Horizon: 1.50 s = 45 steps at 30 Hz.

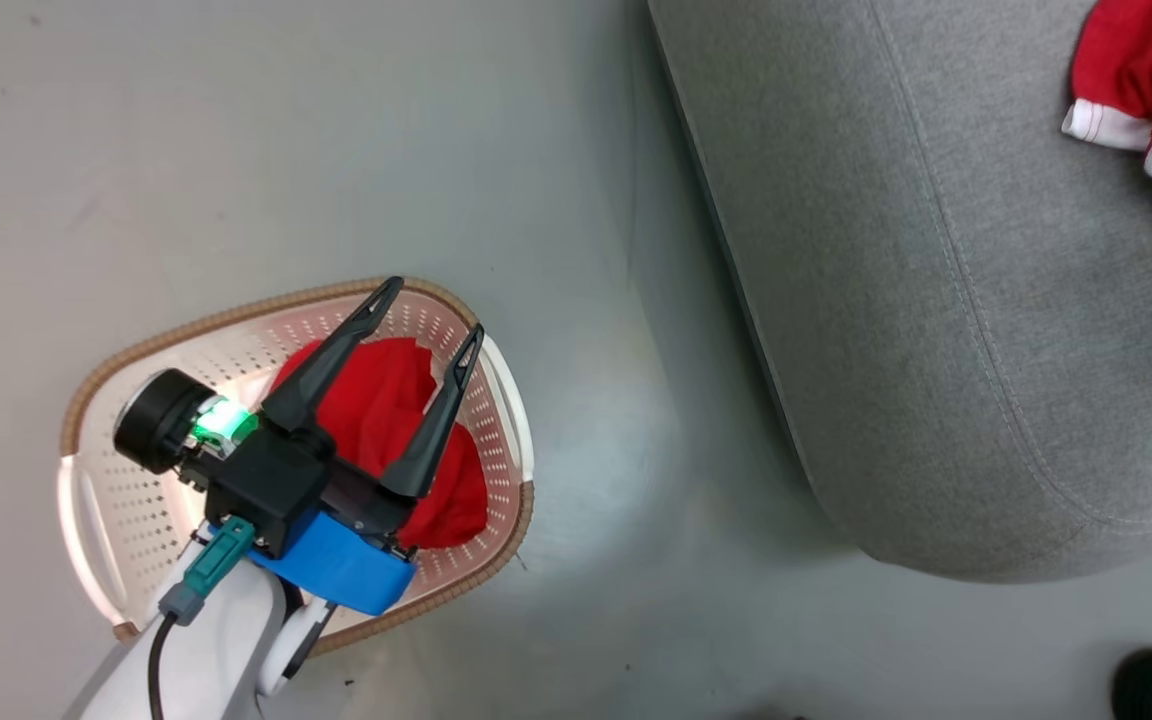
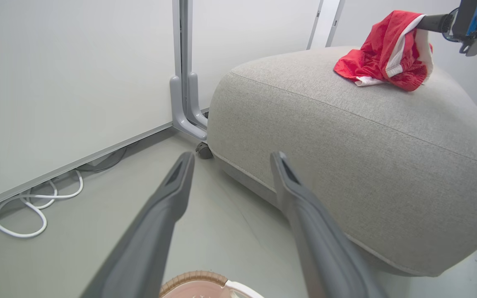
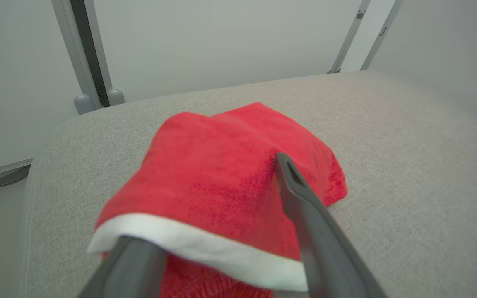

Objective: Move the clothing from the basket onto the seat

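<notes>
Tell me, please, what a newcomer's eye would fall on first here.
Bright red stands out: one garment lies on the grey seat at the head view's upper right, draped over a finger of the open right gripper. More red fabric sits in the basket at lower left, under the open left gripper.

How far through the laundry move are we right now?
Done: one bright red garment with white trim lies on the large grey fabric seat. In hand: the right gripper is open, but that garment is draped over one finger and not yet clear. Left: another red garment sits in the cream perforated basket, with the open left gripper poised over it.
</notes>
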Motion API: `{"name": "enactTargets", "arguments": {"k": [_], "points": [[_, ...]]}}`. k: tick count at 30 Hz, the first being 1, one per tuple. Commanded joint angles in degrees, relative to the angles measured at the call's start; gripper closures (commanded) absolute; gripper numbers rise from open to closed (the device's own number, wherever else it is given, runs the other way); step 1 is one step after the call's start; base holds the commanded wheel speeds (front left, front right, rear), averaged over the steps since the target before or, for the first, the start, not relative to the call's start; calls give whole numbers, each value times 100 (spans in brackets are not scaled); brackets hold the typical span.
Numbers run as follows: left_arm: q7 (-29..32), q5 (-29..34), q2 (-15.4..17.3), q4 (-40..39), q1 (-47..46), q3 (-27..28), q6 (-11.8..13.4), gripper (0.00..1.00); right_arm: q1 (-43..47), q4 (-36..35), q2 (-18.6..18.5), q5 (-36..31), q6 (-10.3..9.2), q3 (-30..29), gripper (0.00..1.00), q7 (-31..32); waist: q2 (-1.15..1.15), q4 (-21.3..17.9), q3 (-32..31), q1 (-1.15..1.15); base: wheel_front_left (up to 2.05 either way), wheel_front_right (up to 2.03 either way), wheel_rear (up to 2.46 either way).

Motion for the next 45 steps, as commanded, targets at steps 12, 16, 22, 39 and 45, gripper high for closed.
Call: {"name": "enactTargets", "arguments": {"k": [12, 16, 22, 39, 45], "points": [[-34, -172, -632, 322, 276, 75, -49, 0, 1025, -380, 39, -353, 1, 254, 0, -17, 0, 403, -975, 0, 0, 0, 0], [-30, -196, -831, 395, 438, 189, -54, 0, 1377, -563, 136, -381, 1, 303, 0, -8, 0, 538, -1274, 0, 0, 0, 0], [-29, -243, -1091, 575, 685, 294, -60, 0, 2045, -1141, 297, -337, 1, 282, 0, -2, 0, 824, -1773, 0, 0, 0, 0], [-30, -372, -1477, 1002, 1476, 973, -46, 0, 4205, -3842, 1130, -668, 1, 300, 0, 889, 0, 1633, -3049, 0, 0, 0, 0], [-30, -298, -1578, 1084, 1716, 1286, -45, 0, 4783, -4553, 1415, -722, 1, 223, 0, 1131, 0, 1939, -3227, 0, 0, 0, 0]]}}
